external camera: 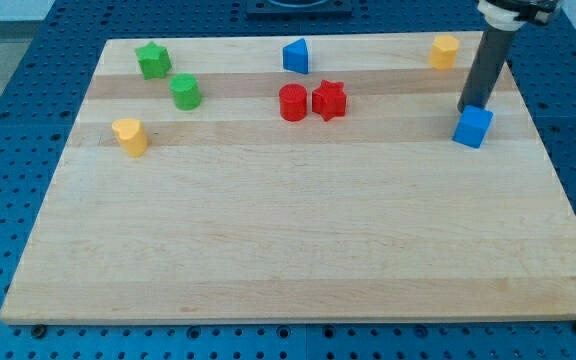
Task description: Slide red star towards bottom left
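Observation:
The red star lies on the wooden board just above the centre, touching the red cylinder on its left. My tip is far to the star's right, at the view's right side, right behind the top edge of the blue cube. The dark rod rises from there to the view's top right corner.
A blue triangular block sits at the top centre. A yellow block is at the top right. A green star and a green cylinder are at the top left, with a yellow block below them.

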